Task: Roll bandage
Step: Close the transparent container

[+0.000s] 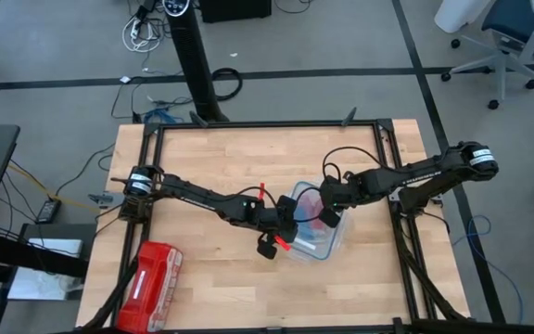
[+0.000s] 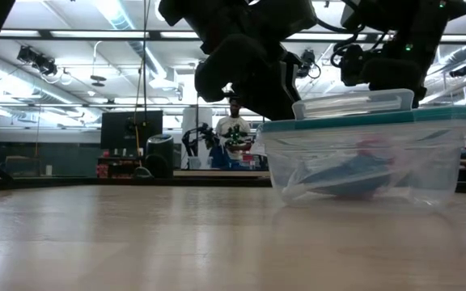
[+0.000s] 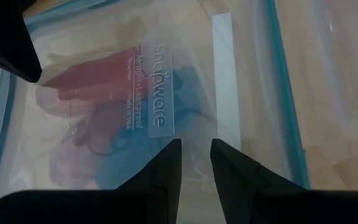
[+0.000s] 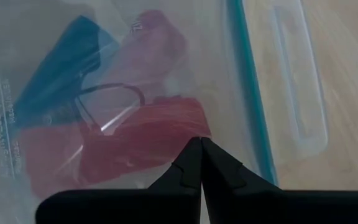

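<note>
While the bandage (image 4: 55,59) sits sealed under the lid (image 3: 185,81), both hands hover above: left hand (image 3: 196,163) slightly spread, right hand (image 4: 201,163) pressed together.

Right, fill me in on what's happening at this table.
Both arms are over a clear plastic box with its teal-edged lid on. The blue bandage lies inside, beside red fabric rolls, not yet taken out. The left pincer sits on the lid, slightly open and holding nothing. The right pincer is shut, also over the lid. A red case lies apart.
</note>
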Controlling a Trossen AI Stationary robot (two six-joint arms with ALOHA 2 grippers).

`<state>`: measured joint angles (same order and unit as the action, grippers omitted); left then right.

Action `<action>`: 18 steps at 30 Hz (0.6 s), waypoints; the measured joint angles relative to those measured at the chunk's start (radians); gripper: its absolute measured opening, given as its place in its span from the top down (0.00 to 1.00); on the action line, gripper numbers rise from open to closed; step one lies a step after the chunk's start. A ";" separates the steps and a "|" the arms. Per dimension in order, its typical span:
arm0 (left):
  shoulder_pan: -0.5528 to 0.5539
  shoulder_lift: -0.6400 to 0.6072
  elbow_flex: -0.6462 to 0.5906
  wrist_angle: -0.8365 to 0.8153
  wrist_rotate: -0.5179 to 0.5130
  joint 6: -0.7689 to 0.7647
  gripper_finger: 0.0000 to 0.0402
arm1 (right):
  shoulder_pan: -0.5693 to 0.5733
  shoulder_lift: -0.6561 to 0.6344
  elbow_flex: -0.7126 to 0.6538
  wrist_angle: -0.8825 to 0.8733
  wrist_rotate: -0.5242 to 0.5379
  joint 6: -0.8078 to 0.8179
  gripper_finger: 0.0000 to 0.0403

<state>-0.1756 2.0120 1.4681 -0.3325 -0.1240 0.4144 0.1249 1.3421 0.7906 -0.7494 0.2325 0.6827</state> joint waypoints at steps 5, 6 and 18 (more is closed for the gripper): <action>-0.001 -0.001 0.000 0.001 -0.003 0.000 0.77 | 0.003 -0.002 0.000 -0.001 0.000 -0.010 0.98; -0.001 -0.001 0.000 0.000 -0.003 0.000 0.77 | 0.003 -0.010 0.000 -0.003 0.001 -0.012 0.99; -0.001 -0.001 0.000 -0.002 -0.012 -0.003 0.77 | 0.098 -0.094 0.103 -0.073 0.005 -0.018 1.00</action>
<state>-0.1764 2.0106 1.4677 -0.3344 -0.1356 0.4111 0.2230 1.2483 0.8938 -0.8222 0.2380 0.6643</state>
